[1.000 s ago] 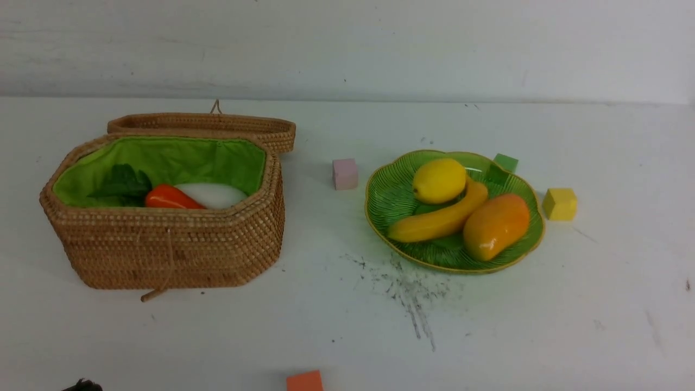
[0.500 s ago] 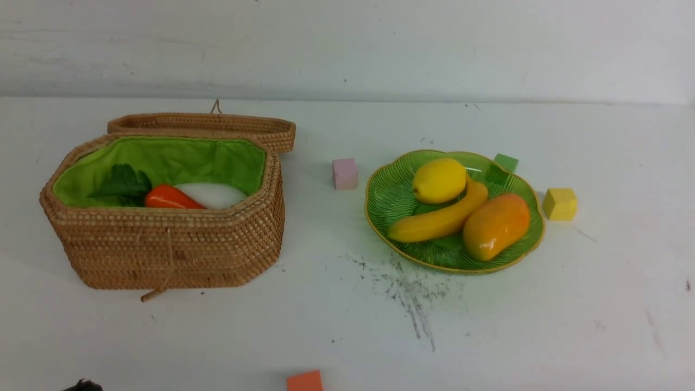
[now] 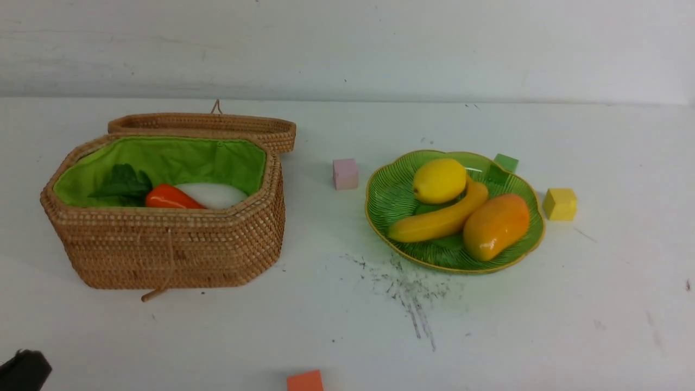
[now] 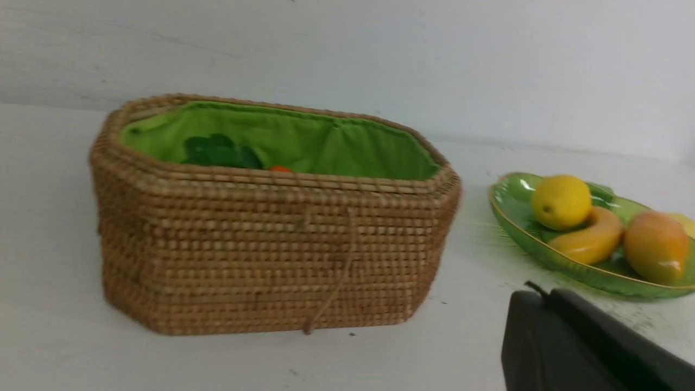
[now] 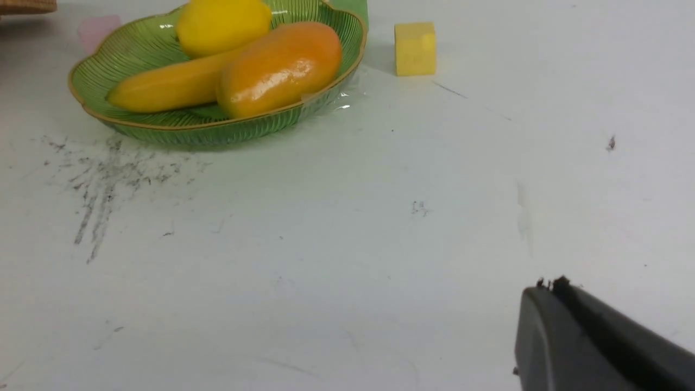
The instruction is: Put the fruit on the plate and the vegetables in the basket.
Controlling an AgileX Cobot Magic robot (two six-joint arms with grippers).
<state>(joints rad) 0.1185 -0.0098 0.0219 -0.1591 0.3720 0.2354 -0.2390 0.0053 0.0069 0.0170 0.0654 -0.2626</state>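
A: What is seen in the front view?

B: The three glossy plastic fruit pieces are found on the shallow green glass plate with gold-edged scalloped rim (image 3: pixel 380 214): the round yellow lemon (image 3: pixel 439 180), the long curved yellow banana (image 3: pixel 434 220) and the orange-yellow mango (image 3: pixel 496 226). The banana's long axis is laid diagonally across the plate. In the large octagonal woven wicker basket with green cloth lining (image 3: pixel 163 255), the orange toy carrot (image 3: pixel 169 198) and the white toy radish (image 3: pixel 214 194) are seen; the gourd cannot be made out. Only a dark part of the left arm is shown at the lower left corner.

A: And in the left wrist view?

B: The left gripper (image 4: pixel 535 296) is closed and nothing is held. The basket (image 4: pixel 271 260) lies ahead of it, the plate (image 4: pixel 543 255) off to one side.

A: And the right wrist view?

B: The right gripper (image 5: pixel 548 288) is shut also, empty, well apart from the plate (image 5: pixel 179 133).

A: Which relation matters next?

B: The basket is nearer to the left arm, the plate to the right. No piece is left on the table, so the sorting is judged finished.
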